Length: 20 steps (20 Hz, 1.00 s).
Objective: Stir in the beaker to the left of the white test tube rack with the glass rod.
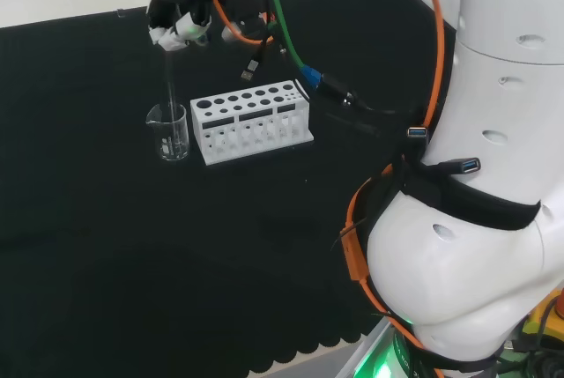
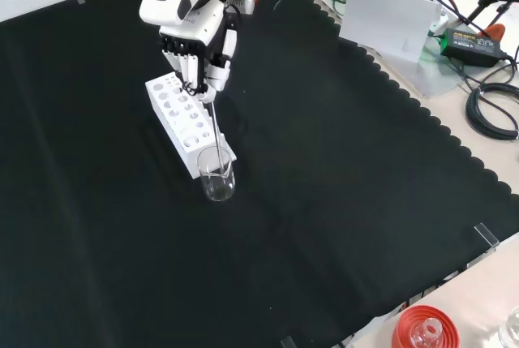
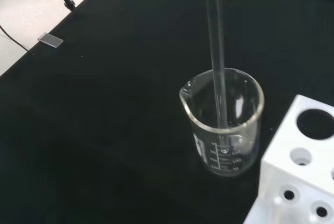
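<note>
Gripping the glass rod upright in curled fingers, the hand hung above the beaker, just left of the white rack in the head view, rod tip inside for stirring.

A robotics lab – a counter under black cloth, with a beaker, a tube rack, cables and a white arm.

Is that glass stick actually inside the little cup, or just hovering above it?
Inside. In the wrist view the glass rod passes below the beaker rim, its tip near the bottom; the hand holds its top.
</note>
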{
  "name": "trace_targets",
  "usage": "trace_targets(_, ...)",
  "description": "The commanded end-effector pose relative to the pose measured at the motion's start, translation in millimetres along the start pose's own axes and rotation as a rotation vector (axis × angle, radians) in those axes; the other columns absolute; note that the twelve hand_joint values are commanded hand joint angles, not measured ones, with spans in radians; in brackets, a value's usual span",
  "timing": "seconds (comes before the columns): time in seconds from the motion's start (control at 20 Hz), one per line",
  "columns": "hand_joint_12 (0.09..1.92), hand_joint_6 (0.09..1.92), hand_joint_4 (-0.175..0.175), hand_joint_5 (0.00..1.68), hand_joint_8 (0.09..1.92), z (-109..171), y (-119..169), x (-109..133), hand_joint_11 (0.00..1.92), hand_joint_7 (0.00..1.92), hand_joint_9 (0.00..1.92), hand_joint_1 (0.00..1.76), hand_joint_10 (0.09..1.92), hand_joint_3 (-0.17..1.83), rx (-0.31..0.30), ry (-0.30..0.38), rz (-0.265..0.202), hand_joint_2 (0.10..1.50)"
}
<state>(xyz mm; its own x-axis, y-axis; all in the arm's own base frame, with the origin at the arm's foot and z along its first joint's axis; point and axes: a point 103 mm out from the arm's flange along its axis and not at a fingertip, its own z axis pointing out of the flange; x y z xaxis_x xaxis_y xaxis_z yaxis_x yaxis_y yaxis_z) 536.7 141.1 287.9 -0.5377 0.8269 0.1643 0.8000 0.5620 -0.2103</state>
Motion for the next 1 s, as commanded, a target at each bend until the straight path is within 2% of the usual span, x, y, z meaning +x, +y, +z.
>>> trace_targets(0.05, 0.65, 0.84, -0.175, 1.09, 0.85, 0, 28, 18, 1.55, 1.14, 1.69, 1.29, 0.51, -0.17, 0.006, -0.010, -0.045, 1.13)
trace_targets(0.2, 0.65, 0.84, -0.175, 1.09, 0.85, -4, 35, 16, 1.55, 1.14, 1.69, 1.29, 0.51, -0.17, 0.000, -0.012, -0.052, 1.13)
trace_targets(0.4, 0.65, 0.84, -0.175, 1.09, 0.85, -9, 35, 3, 1.55, 1.14, 1.69, 1.29, 0.51, -0.17, -0.005, -0.017, -0.038, 1.13)
trace_targets(0.75, 0.65, 0.84, -0.175, 1.09, 0.85, -12, 15, -23, 1.55, 1.14, 1.69, 1.29, 0.51, -0.17, -0.005, -0.018, 0.010, 1.13)
trace_targets(1.0, 0.65, 0.84, -0.175, 1.09, 0.85, -8, 0, -24, 1.55, 1.14, 1.69, 1.29, 0.51, -0.17, 0.001, -0.020, 0.027, 1.13)
